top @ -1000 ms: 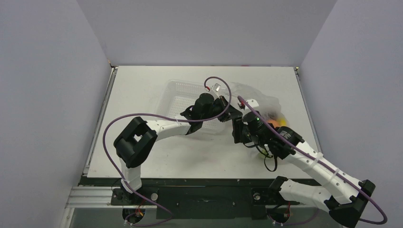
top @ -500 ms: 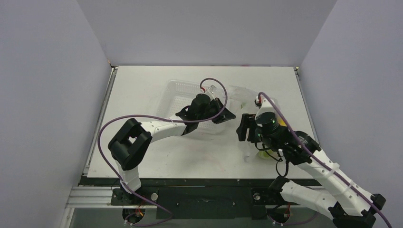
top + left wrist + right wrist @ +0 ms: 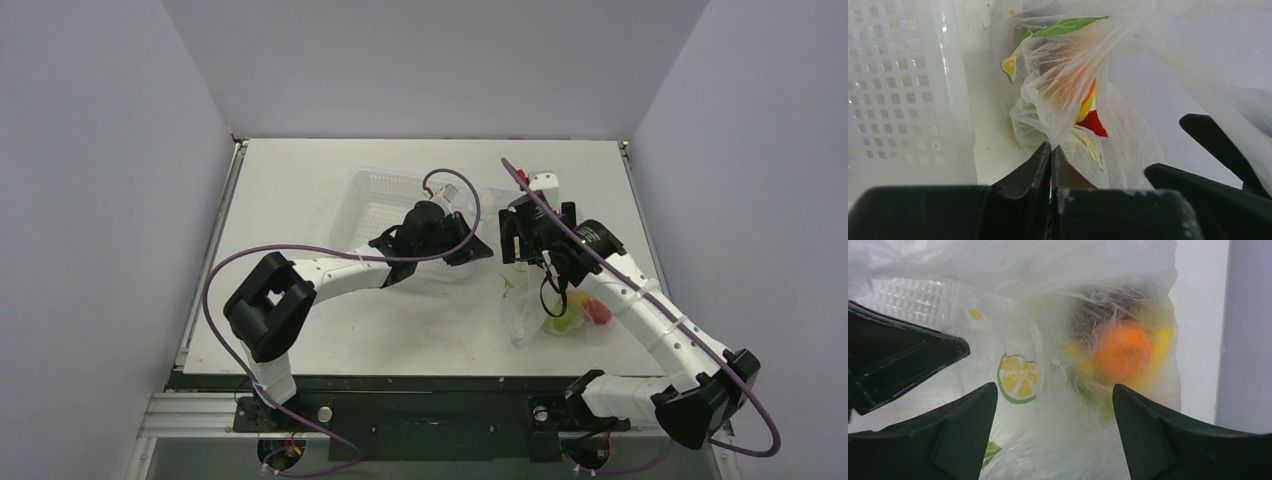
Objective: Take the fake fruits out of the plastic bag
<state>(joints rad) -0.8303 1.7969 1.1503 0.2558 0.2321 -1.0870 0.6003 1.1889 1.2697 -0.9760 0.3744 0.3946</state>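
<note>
The clear plastic bag (image 3: 522,318) lies right of centre, printed with lemon slices and green leaves. The fake fruits are inside it: yellow-green and red ones (image 3: 578,316) at its near end. In the right wrist view an orange (image 3: 1123,351), a dark purple grape bunch (image 3: 1089,322) and yellow pieces show through the film. A red fruit (image 3: 1093,123) shows in the left wrist view. My left gripper (image 3: 478,248) (image 3: 1051,146) is shut on a pinch of the bag (image 3: 1058,95). My right gripper (image 3: 512,243) (image 3: 1054,390) is open, jaws astride the bag (image 3: 1068,440), holding nothing.
A white perforated basket (image 3: 385,200) stands behind my left arm, its wall close to the bag in the left wrist view (image 3: 903,80). The two grippers are a short gap apart. Grey walls close in the table on three sides.
My right arm moved a short way toward the bag's far end and now slants down over it. The bag is drawn out, fruits at its near end. My left gripper hardly moved.
</note>
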